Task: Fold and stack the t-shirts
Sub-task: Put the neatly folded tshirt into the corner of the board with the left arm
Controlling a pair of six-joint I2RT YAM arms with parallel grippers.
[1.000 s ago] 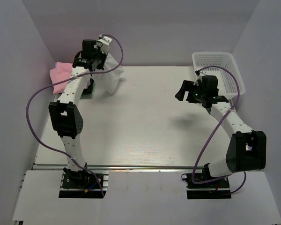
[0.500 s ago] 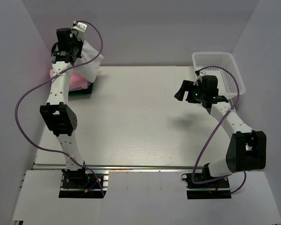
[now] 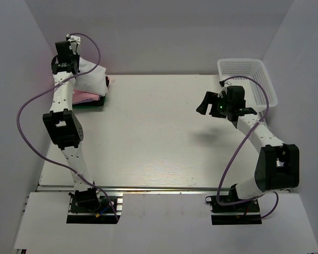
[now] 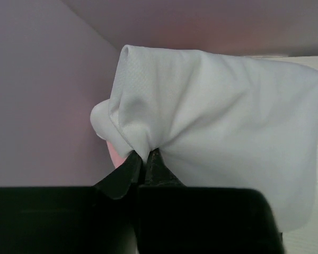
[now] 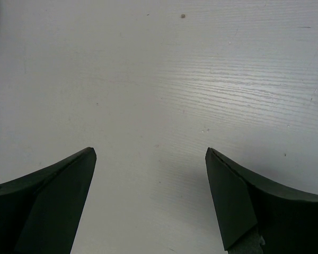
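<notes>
My left gripper (image 3: 70, 64) is raised at the far left corner, shut on a bunched edge of the white t-shirt (image 3: 91, 79). The shirt hangs from it and drapes over the stack of folded t-shirts, pink (image 3: 88, 96) on top of a dark one (image 3: 91, 103). In the left wrist view the fingers (image 4: 146, 156) pinch the white t-shirt (image 4: 217, 121), with a sliver of pink (image 4: 113, 153) behind. My right gripper (image 3: 208, 103) hovers above the table's right half, open and empty; its wrist view shows the gripper (image 5: 151, 153) over bare tabletop.
A white mesh basket (image 3: 249, 79) stands at the far right corner, just behind the right arm. Walls close in on the left, back and right. The wooden tabletop (image 3: 159, 137) stretches between the two arms.
The left arm has swung left and back with the white t-shirt, bringing it from beside the stack to over it. The right arm has stayed put.
</notes>
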